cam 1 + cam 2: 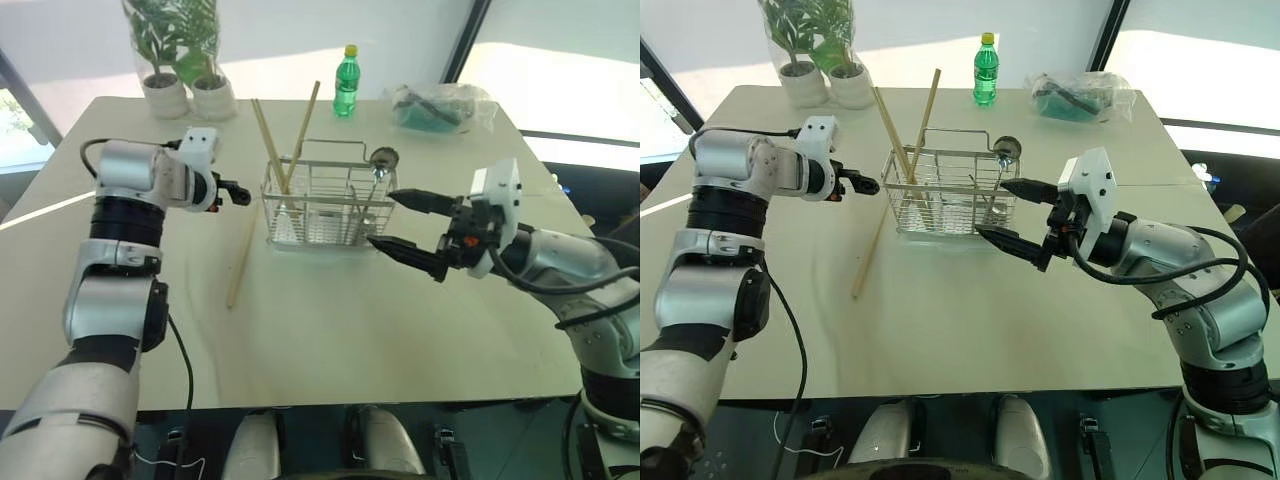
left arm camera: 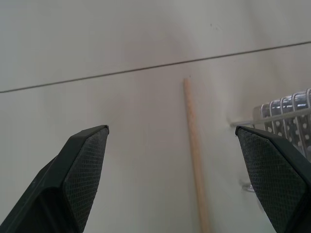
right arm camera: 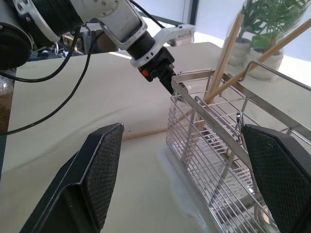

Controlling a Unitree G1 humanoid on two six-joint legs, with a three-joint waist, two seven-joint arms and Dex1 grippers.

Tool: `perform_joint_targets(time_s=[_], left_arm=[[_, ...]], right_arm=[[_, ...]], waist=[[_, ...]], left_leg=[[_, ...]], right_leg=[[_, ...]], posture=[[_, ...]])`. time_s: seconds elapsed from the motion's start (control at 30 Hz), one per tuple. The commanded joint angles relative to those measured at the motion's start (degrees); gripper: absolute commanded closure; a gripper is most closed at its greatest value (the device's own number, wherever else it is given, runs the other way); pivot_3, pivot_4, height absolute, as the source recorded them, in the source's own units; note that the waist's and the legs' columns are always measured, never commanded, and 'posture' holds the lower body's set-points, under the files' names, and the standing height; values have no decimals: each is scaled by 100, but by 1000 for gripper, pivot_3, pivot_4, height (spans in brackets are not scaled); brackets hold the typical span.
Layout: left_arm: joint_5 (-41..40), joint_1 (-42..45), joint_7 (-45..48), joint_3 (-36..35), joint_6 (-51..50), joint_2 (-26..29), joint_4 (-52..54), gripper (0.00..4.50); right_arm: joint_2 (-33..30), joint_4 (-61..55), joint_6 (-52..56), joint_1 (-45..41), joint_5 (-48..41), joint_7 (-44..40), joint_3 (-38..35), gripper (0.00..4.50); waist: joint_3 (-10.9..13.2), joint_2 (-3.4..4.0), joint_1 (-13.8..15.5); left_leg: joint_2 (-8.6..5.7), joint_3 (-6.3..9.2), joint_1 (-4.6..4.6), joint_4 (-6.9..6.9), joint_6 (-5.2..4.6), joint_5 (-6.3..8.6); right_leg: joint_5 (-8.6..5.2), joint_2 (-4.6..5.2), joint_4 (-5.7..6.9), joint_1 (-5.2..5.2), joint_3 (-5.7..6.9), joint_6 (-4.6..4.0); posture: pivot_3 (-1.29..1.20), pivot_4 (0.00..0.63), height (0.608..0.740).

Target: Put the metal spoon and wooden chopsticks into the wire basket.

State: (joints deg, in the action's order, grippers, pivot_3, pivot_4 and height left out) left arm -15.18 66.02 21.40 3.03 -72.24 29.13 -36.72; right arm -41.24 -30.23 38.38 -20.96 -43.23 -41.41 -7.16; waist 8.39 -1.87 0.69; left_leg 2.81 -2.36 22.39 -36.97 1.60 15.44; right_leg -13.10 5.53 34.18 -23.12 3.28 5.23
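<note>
Both grippers spread, empty: left gripper (image 1: 240, 194) above loose chopstick (image 1: 241, 256) lying on table (image 1: 320, 330) beside wire basket (image 1: 325, 205); right gripper (image 1: 405, 222) beside basket. Two chopsticks (image 1: 283, 145), metal spoon (image 1: 380, 165) stand inside.

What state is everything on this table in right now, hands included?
Wire basket: upright, holding utensils.
Two chopsticks: leaning in the basket.
Third chopstick: flat on the table.
Metal spoon: standing in the basket.
Green bottle: upright, capped.
Left gripper: open, empty.
Right gripper: open, empty.
</note>
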Motion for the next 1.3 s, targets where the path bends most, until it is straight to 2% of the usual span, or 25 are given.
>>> perform_joint_targets(time_s=[0.03, 0.23, 0.5, 1.1, 1.2, 1.3], left_arm=[[155, 139, 282, 178, 211, -21, -113, 79], [439, 179, 655, 488, 625, -282, -672, 79], [633, 424, 866, 496, 825, -281, -913, 79], [1177, 376, 1348, 647, 1269, -713, -2087, 79], [1220, 401, 1380, 605, 1304, -736, -2206, 926], [1239, 425, 1384, 536, 1320, -734, -2287, 2538]], right_arm=[[-4, -249, -24, -35, -124, 56, -176, 472], [-55, -303, 48, -9, -219, 120, -227, 472], [2, -375, 87, 8, -234, 260, -218, 472], [-4, -391, 82, -8, -311, 369, -200, 472], [4, -395, 77, -6, -312, 379, -199, 472], [17, -400, 68, 6, -312, 402, -204, 472]], waist=[[0, 0, 1], [1, -2, 12], [0, -1, 4], [-3, 2, 18], [-4, 3, 17], [-4, 3, 19]], left_leg=[[0, 0, 1, 0, 0, 0], [-1, 0, 6, -4, 0, 0], [1, -1, 7, -1, -1, 1], [0, -1, 3, -5, -2, 1], [0, -1, 3, -5, -2, 1], [0, 0, 3, -4, -3, 1]], right_leg=[[0, 0, -1, 0, 0, 0], [-9, 1, -5, 1, 0, -16], [-8, 0, 0, -7, 0, -14], [-11, 1, -2, 2, 0, -18], [-11, 1, -2, 3, -1, -18], [-10, 1, -2, 2, 0, -16]], posture=[[0, 150, 717], [0, 150, 717], [0, 150, 717], [0, 150, 717], [0, 150, 717], [0, 150, 717]])
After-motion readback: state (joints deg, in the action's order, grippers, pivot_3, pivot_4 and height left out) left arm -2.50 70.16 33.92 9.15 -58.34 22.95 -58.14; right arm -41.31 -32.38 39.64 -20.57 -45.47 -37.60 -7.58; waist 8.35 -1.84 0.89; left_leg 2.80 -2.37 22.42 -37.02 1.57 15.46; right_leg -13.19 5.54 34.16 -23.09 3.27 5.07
